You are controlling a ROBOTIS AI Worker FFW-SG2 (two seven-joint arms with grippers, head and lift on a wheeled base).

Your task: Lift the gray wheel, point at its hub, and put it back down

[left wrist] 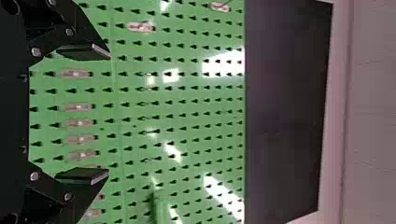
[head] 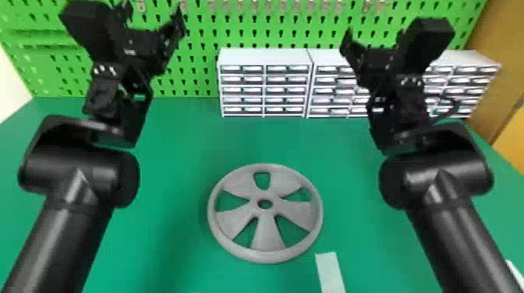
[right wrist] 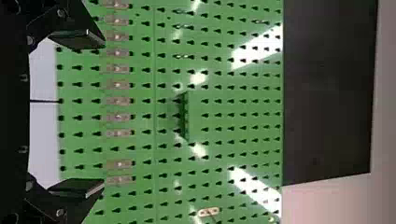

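Note:
The gray wheel [head: 267,233] lies flat on the green table [head: 175,233], its round hub hole facing up, between the two arms. My left gripper [head: 154,19] is raised at the back left, well above the table and away from the wheel. In the left wrist view the left gripper [left wrist: 109,114] stands open with nothing between its fingers. Up at the back right is my right gripper [head: 370,43], in front of the drawer cabinets. Seen from its own wrist, the right gripper [right wrist: 103,114] is also open and holds nothing.
White drawer cabinets [head: 265,56] stand along the table's back edge, before a green pegboard [head: 195,78]. A pale strip [head: 330,272] lies close to the wheel's front right. Wooden panelling [head: 503,50] rises at the right.

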